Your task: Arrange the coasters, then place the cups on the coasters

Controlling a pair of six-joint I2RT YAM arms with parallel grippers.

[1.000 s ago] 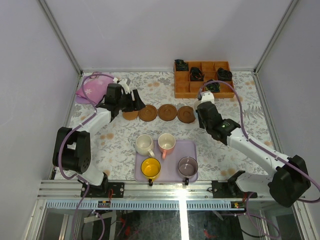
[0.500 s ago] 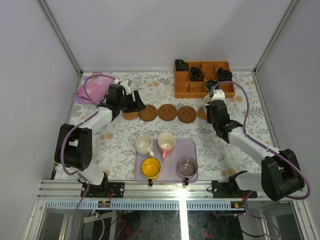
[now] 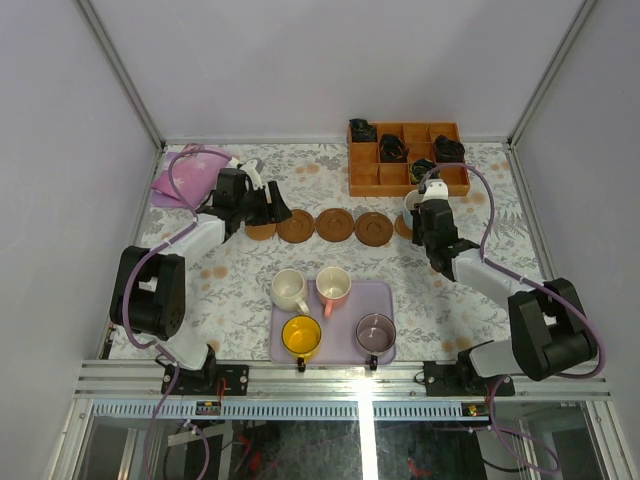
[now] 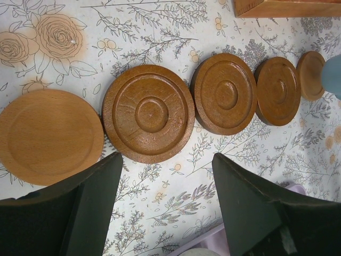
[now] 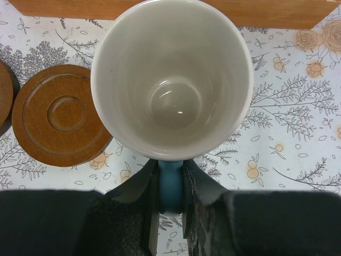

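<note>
Coasters [image 4: 148, 113] number five; four cups [image 3: 301, 335] on tray [image 3: 338, 337]; right pincer [image 5: 170, 181] pinches fifth cup [image 5: 171, 80], left pincer [image 4: 166, 165] spread.

Robot lab test cell, not a home: plain white panel walls [image 3: 320, 70] on aluminium posts [image 3: 121, 70] box in the table [image 3: 240, 290]. Arm bases bolt to a metal rail [image 3: 330, 378] along its near edge.

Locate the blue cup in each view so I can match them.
Top: cup right of centre, just below the box.
Left wrist: blue sliver at the right edge.
Right wrist: fills the centre, handle in the right pincer.
Landmark: the box, along the top of both wrist views.
</note>
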